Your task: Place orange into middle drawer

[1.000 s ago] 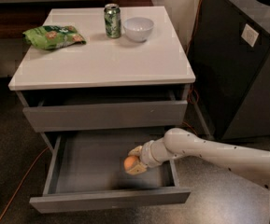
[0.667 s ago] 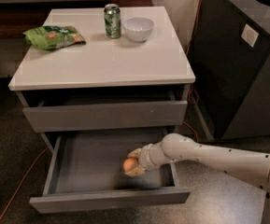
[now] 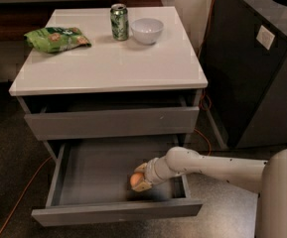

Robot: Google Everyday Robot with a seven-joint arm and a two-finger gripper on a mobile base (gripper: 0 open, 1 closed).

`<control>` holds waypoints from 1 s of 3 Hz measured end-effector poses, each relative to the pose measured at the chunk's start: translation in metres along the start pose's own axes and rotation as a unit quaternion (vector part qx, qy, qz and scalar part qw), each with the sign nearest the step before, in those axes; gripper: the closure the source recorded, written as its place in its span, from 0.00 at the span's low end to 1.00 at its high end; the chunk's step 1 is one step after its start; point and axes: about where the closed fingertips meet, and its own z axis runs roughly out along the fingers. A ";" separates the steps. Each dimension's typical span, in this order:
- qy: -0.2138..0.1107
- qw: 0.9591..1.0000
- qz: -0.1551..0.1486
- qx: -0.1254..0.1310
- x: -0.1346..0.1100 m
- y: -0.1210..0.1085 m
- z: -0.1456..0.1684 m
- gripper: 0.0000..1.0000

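view from above and in front of the cabinet.

left to right on the white cabinet top (image 3: 108, 68): a green chip bag (image 3: 57, 37) lying flat near the back left corner; a green soda can (image 3: 119, 22) upright at the back; a white bowl (image 3: 147, 29) just beside the can on its right, and i cannot tell if they touch.

below the top, the upper drawer (image 3: 113, 123) is pulled out only slightly, with a dark gap above its front. an orange cable (image 3: 24, 192) runs along the floor to the left of the cabinet.

the middle drawer (image 3: 83, 170) is pulled well out, and i see its grey floor and side walls.

the orange (image 3: 135, 180) is inside the middle drawer, in the right half, close to the front wall and over the drawer floor. it sits between the two pale fingers (image 3: 143, 186), one above it and one below it in the view. i cannot tell whether it rests on the drawer floor or hangs just above it; there is a dark patch right under it.

the gripper (image 3: 139, 178) is inside the drawer opening, opening around the orange, fruit at the tips and facing left. the white arm (image 3: 217, 167) reaches in from the right, crossing over the drawer's right wall.

far right: a dark bin unit (image 3: 252, 73) stands beside the cabinet, apart from it.
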 end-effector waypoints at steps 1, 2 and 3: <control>0.005 1.000 0.001 -0.005 0.008 -0.002 0.009 0.24; 0.005 1.000 0.001 -0.007 0.007 0.000 0.010 0.01; 0.004 1.000 0.001 -0.008 0.007 0.000 0.010 0.00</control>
